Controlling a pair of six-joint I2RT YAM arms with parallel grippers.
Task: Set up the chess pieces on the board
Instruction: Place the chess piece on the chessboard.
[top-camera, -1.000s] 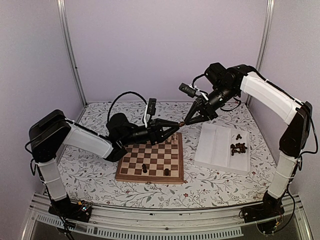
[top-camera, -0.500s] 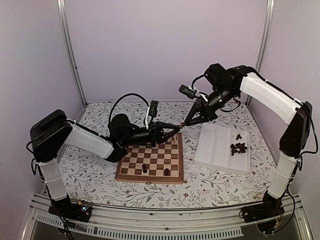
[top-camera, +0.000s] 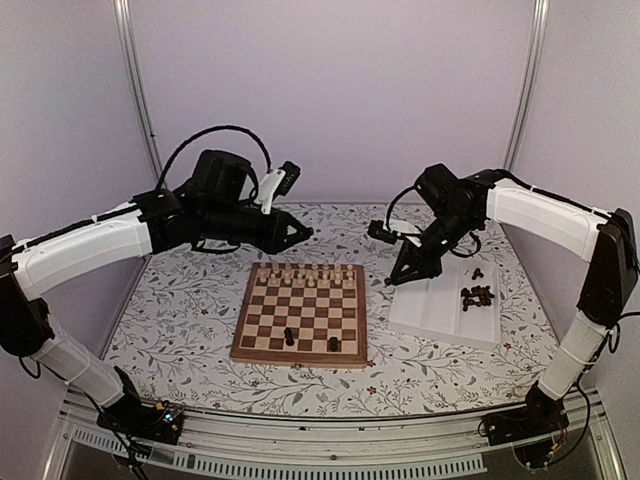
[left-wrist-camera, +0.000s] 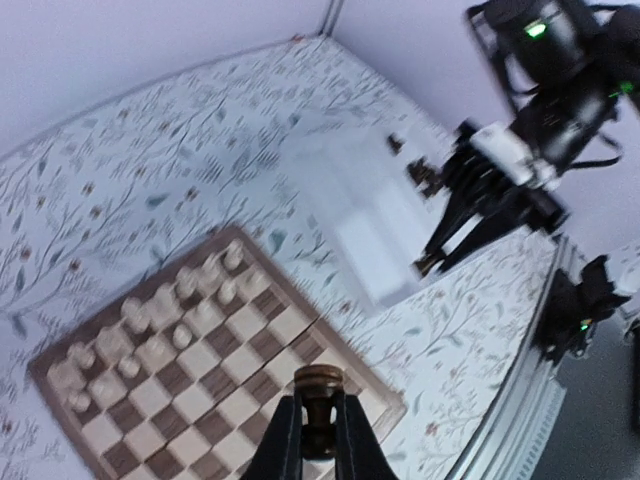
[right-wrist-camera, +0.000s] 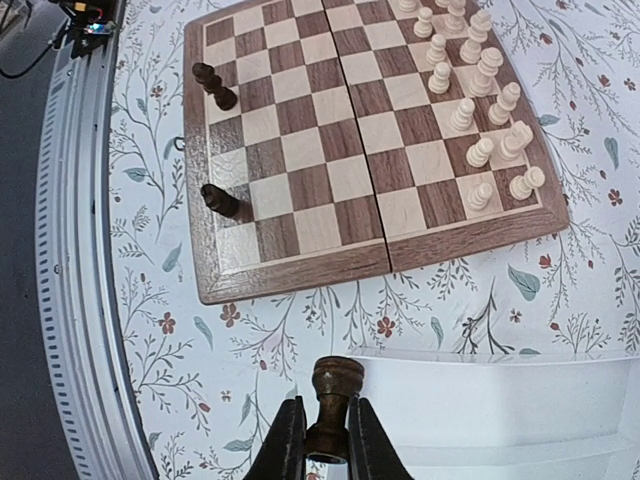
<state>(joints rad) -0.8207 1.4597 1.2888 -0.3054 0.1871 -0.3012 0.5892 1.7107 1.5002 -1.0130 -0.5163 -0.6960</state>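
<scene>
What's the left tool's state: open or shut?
Left tool is shut on a dark chess piece; in the left wrist view both fingers press its stem.

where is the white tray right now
In the top view, the white tray lies right of the board, a cluster of dark chess pieces at its right end.

left gripper (top-camera: 307, 233) raised, right gripper (top-camera: 391, 281) lowered (parted)

Tray (top-camera: 428, 292) right of board (top-camera: 310, 312)
</scene>
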